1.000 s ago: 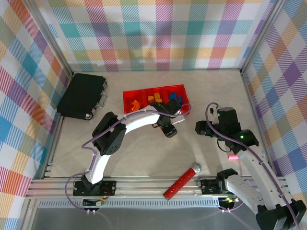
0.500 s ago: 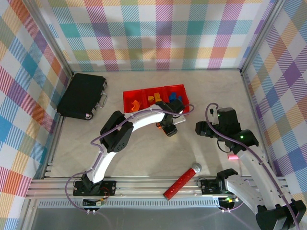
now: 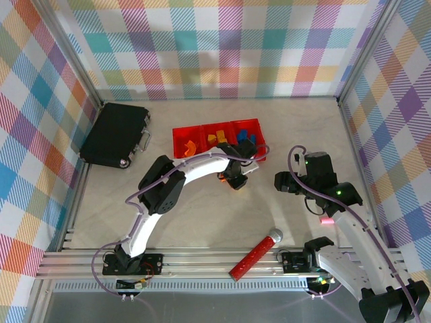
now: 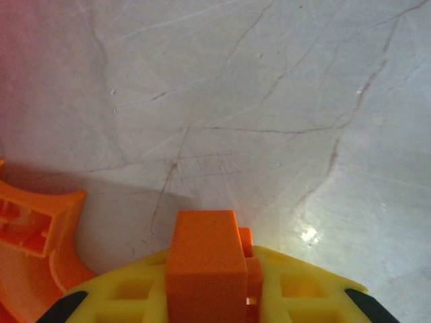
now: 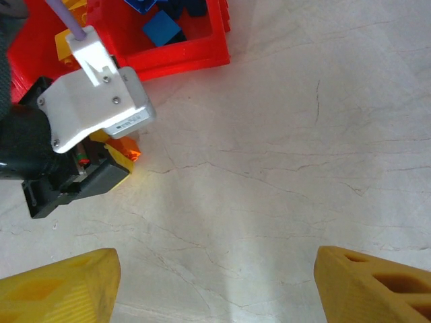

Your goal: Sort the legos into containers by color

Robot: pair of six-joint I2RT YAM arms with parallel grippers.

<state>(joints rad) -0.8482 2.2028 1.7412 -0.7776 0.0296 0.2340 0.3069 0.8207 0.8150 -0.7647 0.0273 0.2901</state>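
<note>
Although it is plain, the orange lego (image 4: 205,259) looks blocky, opaque.

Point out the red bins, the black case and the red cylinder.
red bins (image 3: 180,134), top external view, bare floor of leftmost bin
black case (image 3: 114,134), top external view, middle of top face
red cylinder (image 3: 250,261), top external view, middle of shaft

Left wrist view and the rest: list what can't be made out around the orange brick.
Orange brick: left wrist view, lower part cut off by the bottom edge; grip unclear.
Arched orange brick: same view, cut off by the left edge.
Red bins: top view, bricks inside too small to count.
</note>
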